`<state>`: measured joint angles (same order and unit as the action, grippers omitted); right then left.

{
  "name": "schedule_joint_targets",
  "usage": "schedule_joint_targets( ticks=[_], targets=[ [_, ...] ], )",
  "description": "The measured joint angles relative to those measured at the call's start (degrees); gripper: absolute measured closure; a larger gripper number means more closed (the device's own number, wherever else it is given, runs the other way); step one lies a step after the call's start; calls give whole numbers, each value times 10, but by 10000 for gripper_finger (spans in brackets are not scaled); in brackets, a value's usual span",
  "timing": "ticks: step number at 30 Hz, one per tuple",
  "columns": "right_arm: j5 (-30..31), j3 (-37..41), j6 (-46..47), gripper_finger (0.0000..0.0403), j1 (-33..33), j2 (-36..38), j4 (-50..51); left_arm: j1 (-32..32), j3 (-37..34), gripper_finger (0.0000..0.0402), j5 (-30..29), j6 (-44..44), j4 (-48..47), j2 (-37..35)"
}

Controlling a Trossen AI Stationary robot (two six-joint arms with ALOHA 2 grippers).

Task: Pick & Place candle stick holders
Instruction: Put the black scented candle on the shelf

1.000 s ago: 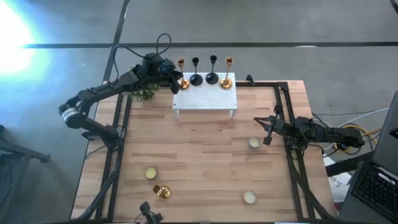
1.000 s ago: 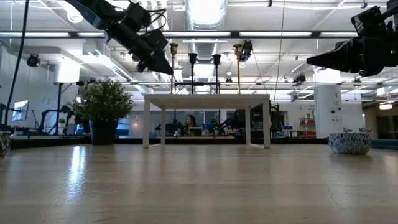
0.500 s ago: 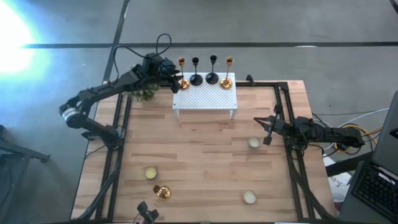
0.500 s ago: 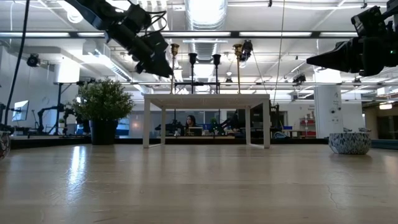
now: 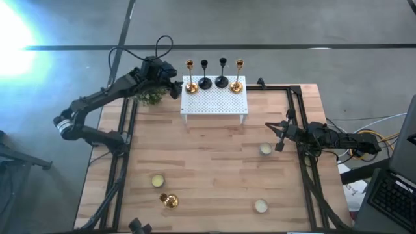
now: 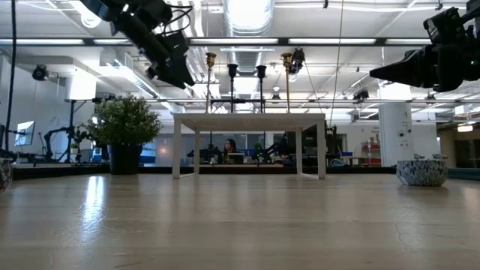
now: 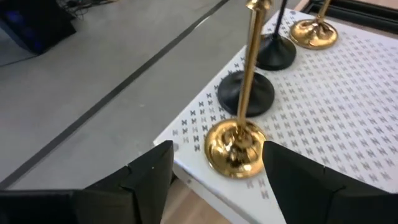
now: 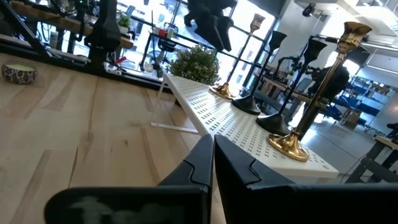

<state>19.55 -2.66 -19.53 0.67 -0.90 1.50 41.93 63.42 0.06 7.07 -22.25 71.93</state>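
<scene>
**Four holders standing on rack; one gold holder on surface**

Left claw [image 5: 174, 88]: positioned off the 9 o'clock end of the white perforated rack [image 5: 214, 99], raised above the surface [image 5: 208, 175]. Fingers [image 7: 149, 177] stand apart, clasping nothing. In the left wrist view the nearest gold holder [image 7: 239, 134] stands upright between the spread fingers, clear of both.

Candle stick holders: four stand upright in a row along the 12 o'clock edge of the rack. Order from 9 to 3 o'clock: gold holder [image 5: 190, 83], black holder [image 5: 205, 79], second black holder [image 5: 222, 78], second gold holder [image 5: 238, 82]. A fifth gold holder [image 5: 169, 201] stands on the surface near the 7 o'clock corner.

Right claw [image 5: 278, 135]: parked at the 3 o'clock side of the surface, fingers [image 8: 199, 165] pressed together, empty.

Other items: potted plant [image 5: 151, 97] at 9 o'clock of the rack, beneath the left arm. Three small round dishes on the surface: [image 5: 157, 180], [image 5: 265, 149], [image 5: 260, 206].
</scene>
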Motion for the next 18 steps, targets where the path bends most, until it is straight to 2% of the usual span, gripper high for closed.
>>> schedule_joint_targets(
  ticks=[18],
  targets=[
    [0,0,0,394,0,0,0,0,0,151,6,26,-188,-147]
  ],
)
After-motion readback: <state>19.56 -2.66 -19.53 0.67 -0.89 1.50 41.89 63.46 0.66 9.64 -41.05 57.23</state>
